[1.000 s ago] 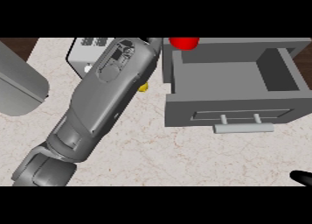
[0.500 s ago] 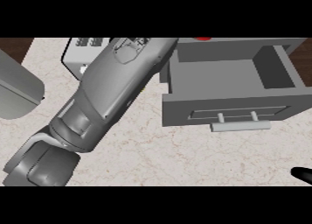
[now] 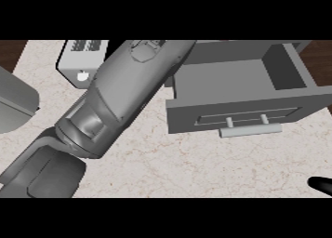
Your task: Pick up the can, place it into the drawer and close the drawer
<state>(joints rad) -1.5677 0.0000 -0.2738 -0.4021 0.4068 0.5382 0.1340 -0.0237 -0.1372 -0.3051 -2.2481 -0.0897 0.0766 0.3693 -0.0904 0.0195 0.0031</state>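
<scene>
L forearm is covering the counter's far edge, hiding its hand and prob. the can. Open drawer is sitting at far right; white appliance far left. R hand is showing only a fingertip, near right corner; can't tell its state.

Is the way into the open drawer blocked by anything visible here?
No. The drawer stands open and looks bare inside. The can is not visible; the left forearm crosses the counter toward the top edge, and its hand is out of view.
</scene>
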